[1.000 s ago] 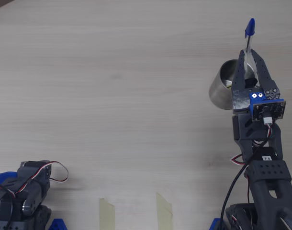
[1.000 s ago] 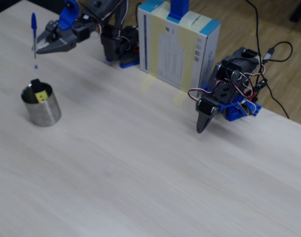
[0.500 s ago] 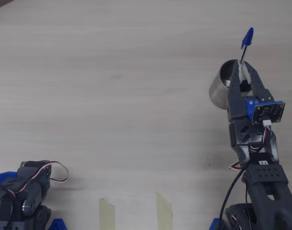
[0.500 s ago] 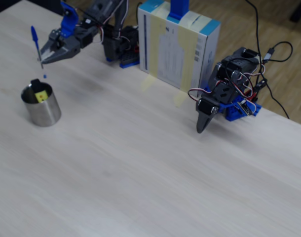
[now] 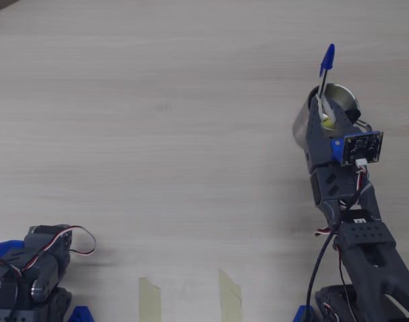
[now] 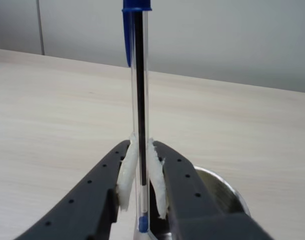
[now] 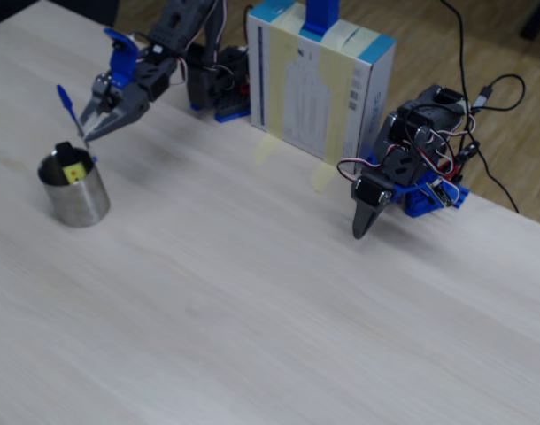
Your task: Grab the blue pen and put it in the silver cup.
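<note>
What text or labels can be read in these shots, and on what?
No text reads clearly.
Printed panel on the cardboard box, fixed view: too small to read.
Small white label on the arm, overhead view: too blurred to read.
No print shows on the blue pen or the silver cup.

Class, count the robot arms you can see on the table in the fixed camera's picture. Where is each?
2: one arm at the table's far edge holding the blue pen above the silver cup; another arm folded at right.
</note>
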Controlling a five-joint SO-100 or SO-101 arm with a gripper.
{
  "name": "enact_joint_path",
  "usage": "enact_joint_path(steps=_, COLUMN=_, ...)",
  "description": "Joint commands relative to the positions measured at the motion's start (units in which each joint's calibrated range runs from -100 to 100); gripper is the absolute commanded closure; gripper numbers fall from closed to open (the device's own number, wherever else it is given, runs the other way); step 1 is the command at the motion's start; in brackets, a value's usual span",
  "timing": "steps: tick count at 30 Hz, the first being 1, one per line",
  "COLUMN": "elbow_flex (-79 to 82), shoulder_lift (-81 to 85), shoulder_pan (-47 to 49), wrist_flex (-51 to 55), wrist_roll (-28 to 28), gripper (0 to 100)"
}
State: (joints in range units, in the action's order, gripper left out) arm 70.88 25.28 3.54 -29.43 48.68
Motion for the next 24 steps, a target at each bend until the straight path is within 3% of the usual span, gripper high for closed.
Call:
enact_joint_path(steps=1, elbow_flex=-5.3, shoulder_lift=-2.6, shoulder_pan=0.4, wrist_flex=-0.7, wrist_roll=0.1, gripper=98)
enact_joint_path(steps=24, elbow_flex=-14.1, shoulder_lift=-8.6, shoulder_pan=1.1, wrist_flex=-0.9, wrist_roll=-0.3, gripper=98)
